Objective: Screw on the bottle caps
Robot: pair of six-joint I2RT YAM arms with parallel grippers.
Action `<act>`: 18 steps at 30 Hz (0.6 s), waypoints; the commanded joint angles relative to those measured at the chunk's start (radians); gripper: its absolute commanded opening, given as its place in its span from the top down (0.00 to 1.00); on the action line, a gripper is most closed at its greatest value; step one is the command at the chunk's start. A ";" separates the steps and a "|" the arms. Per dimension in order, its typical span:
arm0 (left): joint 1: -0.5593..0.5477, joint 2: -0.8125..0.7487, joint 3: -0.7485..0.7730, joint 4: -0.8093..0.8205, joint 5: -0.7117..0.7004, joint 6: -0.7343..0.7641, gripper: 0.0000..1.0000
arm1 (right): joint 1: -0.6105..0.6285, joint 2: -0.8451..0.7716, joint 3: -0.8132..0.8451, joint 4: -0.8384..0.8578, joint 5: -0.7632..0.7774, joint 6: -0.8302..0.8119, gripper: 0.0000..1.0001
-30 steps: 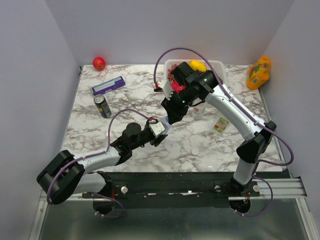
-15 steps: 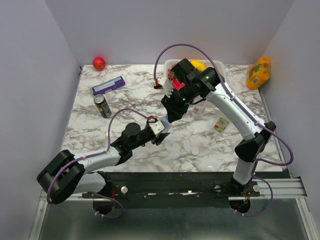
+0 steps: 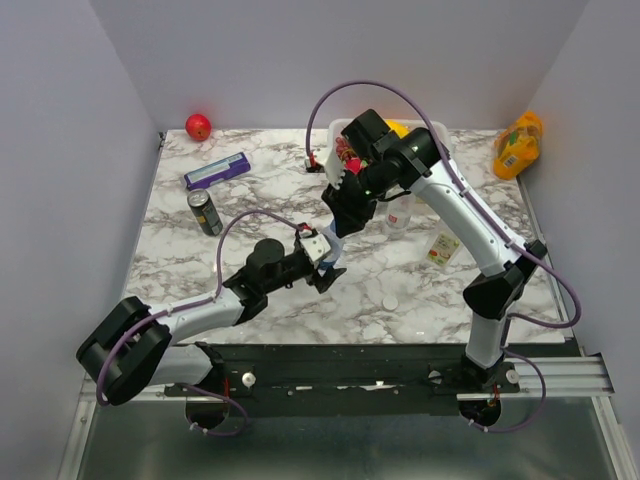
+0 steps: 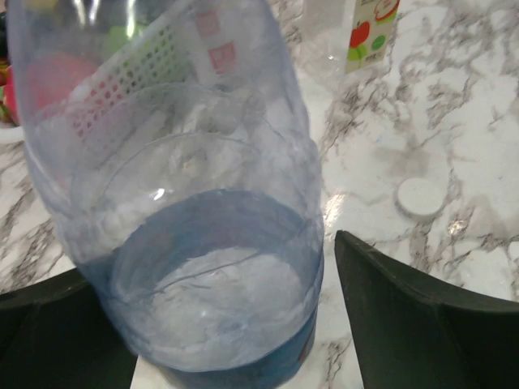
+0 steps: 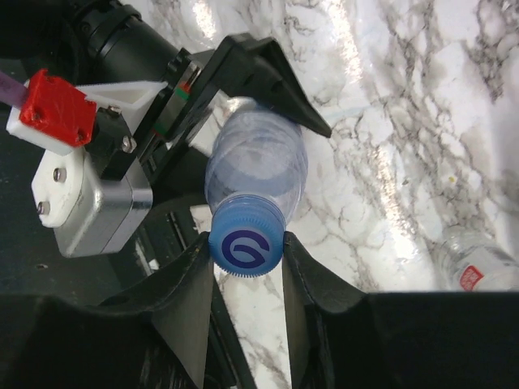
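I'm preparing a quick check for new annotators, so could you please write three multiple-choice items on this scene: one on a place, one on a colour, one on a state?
1. The loose white cap lies: A flat on the table; B standing on its edge; C held up in the air.
2. The cap in the right pincer is: A white; B blue; C red.
3. The left pincer is: A shut and empty; B open, the bottle between its fingers; C shut on the white cap.
Answers: 1 A, it rests alone on the marble; 2 B, its top shows blue between the fingers; 3 B, a gap shows beside the bottle.
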 commanded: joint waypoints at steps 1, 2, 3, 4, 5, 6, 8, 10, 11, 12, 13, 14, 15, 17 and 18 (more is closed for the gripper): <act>0.003 -0.006 0.031 -0.091 0.027 0.004 0.01 | 0.001 0.033 0.030 -0.023 0.039 -0.072 0.85; 0.007 -0.017 0.033 -0.109 0.018 0.004 0.01 | -0.002 0.036 0.031 -0.026 0.056 -0.081 0.86; 0.010 -0.021 0.034 -0.131 0.015 -0.001 0.01 | -0.007 0.040 0.034 -0.026 0.065 -0.086 0.86; 0.015 -0.026 0.037 -0.157 0.018 -0.001 0.01 | -0.013 0.051 0.039 -0.026 0.077 -0.092 0.87; 0.026 -0.036 0.040 -0.209 0.016 -0.004 0.01 | -0.017 0.060 0.042 -0.026 0.102 -0.103 0.87; 0.029 -0.040 0.051 -0.238 0.006 -0.012 0.01 | -0.023 0.066 0.050 -0.027 0.109 -0.109 0.87; 0.038 -0.056 0.060 -0.328 -0.030 -0.036 0.01 | -0.042 0.095 0.057 -0.026 0.132 -0.118 0.87; 0.065 -0.072 0.073 -0.375 -0.112 -0.115 0.02 | -0.065 0.115 0.064 -0.026 0.140 -0.129 0.88; 0.085 -0.084 0.077 -0.430 -0.126 -0.131 0.01 | -0.072 0.135 0.062 -0.024 0.158 -0.132 0.88; 0.108 -0.087 0.085 -0.454 -0.143 -0.166 0.02 | -0.080 0.148 0.061 -0.023 0.169 -0.134 0.88; 0.119 -0.093 0.088 -0.476 -0.172 -0.197 0.02 | -0.091 0.158 0.059 -0.021 0.180 -0.135 0.88; 0.127 -0.104 0.090 -0.510 -0.179 -0.208 0.01 | -0.097 0.168 0.059 -0.018 0.195 -0.135 0.88; 0.132 -0.115 0.082 -0.518 -0.183 -0.214 0.01 | -0.102 0.186 0.056 -0.013 0.200 -0.135 0.88; 0.133 -0.145 0.070 -0.515 -0.203 -0.216 0.02 | -0.112 0.204 0.053 -0.004 0.223 -0.137 0.88; 0.133 -0.152 0.068 -0.516 -0.206 -0.216 0.01 | -0.115 0.218 0.056 0.003 0.229 -0.137 0.88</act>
